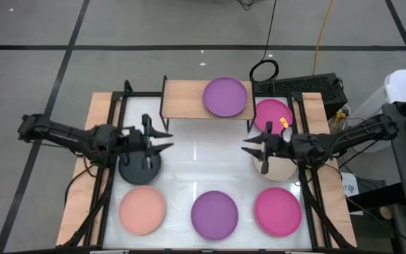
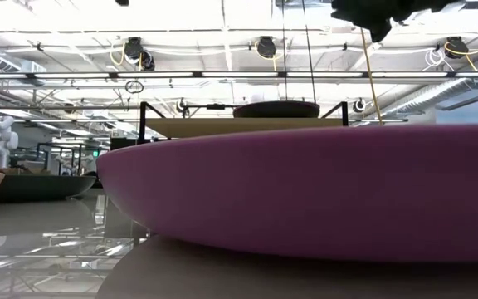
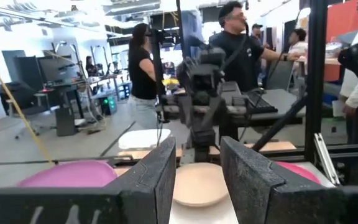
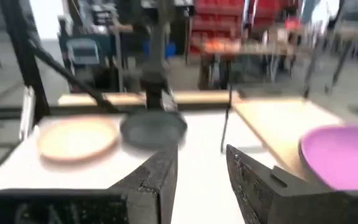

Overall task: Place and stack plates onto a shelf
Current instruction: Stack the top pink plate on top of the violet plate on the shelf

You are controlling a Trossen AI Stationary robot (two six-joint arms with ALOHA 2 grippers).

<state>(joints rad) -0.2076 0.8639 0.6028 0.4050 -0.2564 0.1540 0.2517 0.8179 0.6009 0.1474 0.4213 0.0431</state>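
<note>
From above, we see three plates along the near edge of the white table (image 1: 196, 166): a salmon plate (image 1: 142, 209), a purple plate (image 1: 214, 214) and a magenta plate (image 1: 278, 210). Behind them, both arms hover at mid-table, facing each other. The left gripper (image 1: 162, 141) hangs high above a dark grey plate (image 1: 139, 168), its fingers spread and empty. The right gripper (image 1: 252, 146) sits over a beige plate (image 1: 279, 168), fingers likewise parted and holding nothing.

At the far edge stands the wooden shelf (image 1: 183, 98), carrying a second purple plate (image 1: 225, 97) on its right half. Another magenta plate (image 1: 273, 115) lies on the table just right of the shelf.

The low view adds something the overhead cannot: the near purple plate fills the foreground, and the shelf stands raised on black legs. The left wrist view shows people standing in the room beyond the table.
</note>
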